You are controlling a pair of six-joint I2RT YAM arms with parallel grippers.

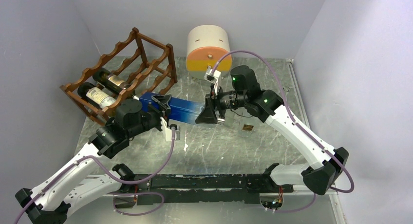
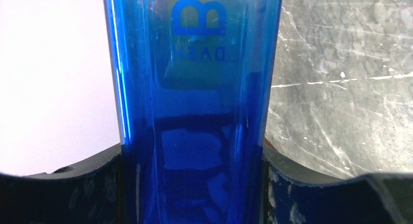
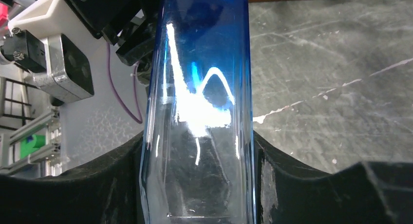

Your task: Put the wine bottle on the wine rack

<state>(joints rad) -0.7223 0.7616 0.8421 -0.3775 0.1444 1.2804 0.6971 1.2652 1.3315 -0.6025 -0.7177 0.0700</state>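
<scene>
Holding the wine bottle (image 1: 182, 112) sideways, not yet on the wine rack (image 1: 119, 45).
Pinched tight by left gripper (image 1: 161, 103) and right gripper (image 1: 208, 116) over the desk (image 1: 219, 151); needs moving to 10 o'clock.

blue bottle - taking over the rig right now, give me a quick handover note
Left gripper: shut on the blue bottle, at the end nearer the rack.
Right gripper: shut on the bottle's other end.
The bottle lies roughly level between the two arms, just right of the wine rack.
The rack's lower tier holds two other bottles.
Done: bottle gripped by both arms.
Left: lay it in a free cradle, then release.
</scene>
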